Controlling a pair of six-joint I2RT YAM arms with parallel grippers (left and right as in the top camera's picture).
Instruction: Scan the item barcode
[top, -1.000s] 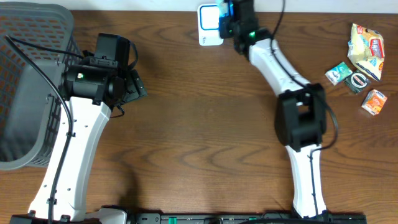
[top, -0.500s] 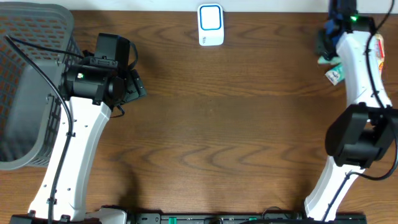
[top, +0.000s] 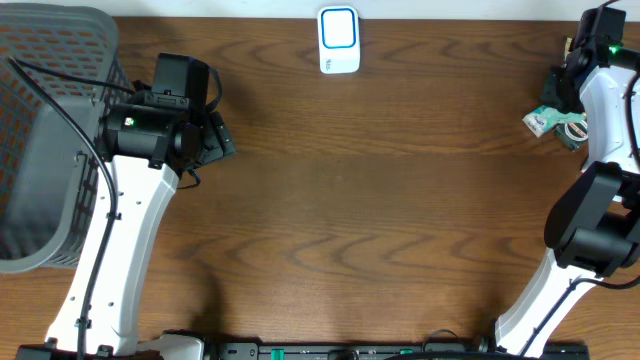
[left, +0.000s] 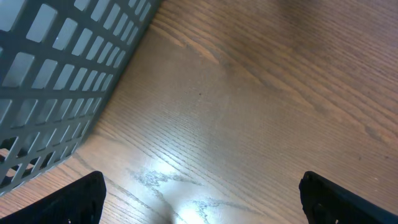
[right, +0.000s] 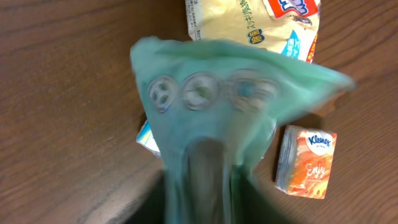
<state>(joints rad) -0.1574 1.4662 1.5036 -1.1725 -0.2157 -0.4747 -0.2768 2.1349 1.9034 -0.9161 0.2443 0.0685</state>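
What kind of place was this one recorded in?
Probably a mock shop checkout set up on a wooden table: a white-and-blue scanner at the far edge, a grey mesh basket on the left, and packaged goods on the right, among them a Kleenex tissue pack and a yellow snack bag.

Basket: grey plastic with lattice walls, at the table's left edge; its grid wall fills the upper left of the left wrist view.
Table: dark brown wood grain, with a pale patch of glare in the left wrist view.
Snack bag: yellow, printed with Japanese text, lying flat at the far right.
Tissue pack: orange, marked Kleenex, near the snack bag but apart from it.
Small carton: green and white, with a dark ringed packet just beside it.
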